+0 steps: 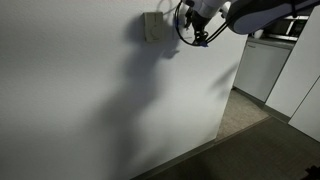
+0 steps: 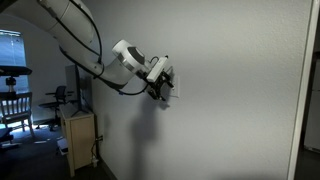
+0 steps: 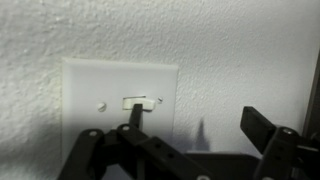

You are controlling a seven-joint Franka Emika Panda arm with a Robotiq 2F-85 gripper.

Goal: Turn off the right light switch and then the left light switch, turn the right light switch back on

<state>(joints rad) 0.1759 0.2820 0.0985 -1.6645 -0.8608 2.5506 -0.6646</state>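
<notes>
A small white square wall plate [image 3: 90, 85] sits on the textured white wall. In the wrist view only one white switch lever [image 3: 136, 102] shows on it, with a screw [image 3: 101, 105] beside it. I cannot tell whether it is the right or the left light switch. My gripper [image 3: 196, 120] is open. One dark finger tip touches the lever from below and the other finger is off the plate, over bare wall. The plate shows in both exterior views [image 1: 152, 26] [image 2: 175, 88], with the gripper [image 1: 198, 32] [image 2: 163, 84] close against the wall at it.
The wall ends at a corner [image 1: 243, 50], with white cabinets [image 1: 262, 66] and carpet beyond. In an exterior view a wooden cabinet [image 2: 80, 140] stands against the wall below the arm, with a chair [image 2: 12, 105] further back.
</notes>
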